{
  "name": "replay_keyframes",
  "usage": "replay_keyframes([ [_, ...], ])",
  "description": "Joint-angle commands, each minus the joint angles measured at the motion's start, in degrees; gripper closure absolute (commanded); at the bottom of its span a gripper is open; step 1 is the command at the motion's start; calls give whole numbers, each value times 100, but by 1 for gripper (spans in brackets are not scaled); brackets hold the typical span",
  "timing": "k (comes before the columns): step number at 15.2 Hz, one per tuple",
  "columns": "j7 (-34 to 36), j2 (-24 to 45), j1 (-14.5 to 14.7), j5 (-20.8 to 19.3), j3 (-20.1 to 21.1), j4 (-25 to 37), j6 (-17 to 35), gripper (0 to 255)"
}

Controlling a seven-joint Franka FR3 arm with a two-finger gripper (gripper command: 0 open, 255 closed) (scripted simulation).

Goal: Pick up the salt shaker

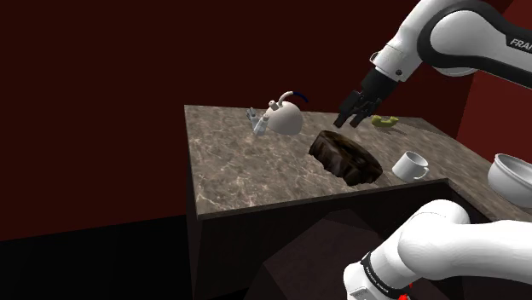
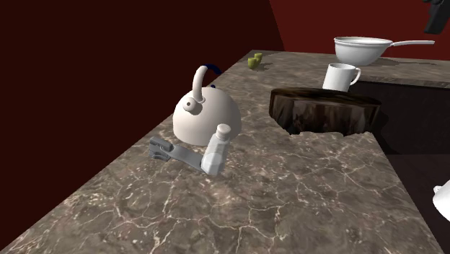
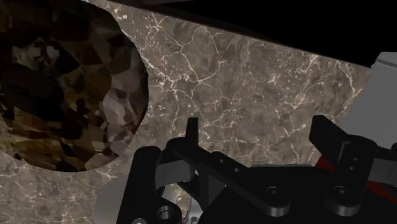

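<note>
The salt shaker [image 2: 216,150], a small clear-bodied cylinder with a white cap, stands on the brown marble-patterned desk [image 2: 288,195] close to its dark-wall edge. In the second exterior view it is just in front of the white round kettle [image 2: 205,115] with a blue-tipped arched handle, leaning slightly. Its base is against a flat grey object [image 2: 169,150] lying on the desk, and I cannot tell what that object is. In the shoulder view the shaker [image 1: 256,122] shows as a pale sliver just to the left of the kettle [image 1: 286,118], near the desk's far corner.

The black end effector [image 1: 351,121] hangs above the far rim of the dark round block standing on the desk [image 1: 247,170], well apart from the shaker. The kettle sits between the 2 in the shoulder view. In the wrist view the 2 fingers [image 3: 192,137] of the end effector [image 3: 257,124] stand apart, with bare marble between them and the block off to one side.

Past the block [image 2: 324,110], on the side away from the shaker, stand a white mug [image 2: 339,76] and a white saucepan [image 2: 363,49] with a long handle. The shoulder view shows the mug [image 1: 411,165] standing near the desk's front edge and the pan [image 1: 511,175] beside it. 2 small yellow-green pieces [image 2: 254,60] rest by the back edge, near the end effector in the shoulder view [image 1: 388,121].
</note>
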Motion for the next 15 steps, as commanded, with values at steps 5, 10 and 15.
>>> replay_keyframes([
  [5,-52,794,12,-159,147,155,678,0],
  [10,-45,1846,-5,-414,321,520,1412,0],
  [15,47,2931,-51,-757,486,1069,1989,0],
])
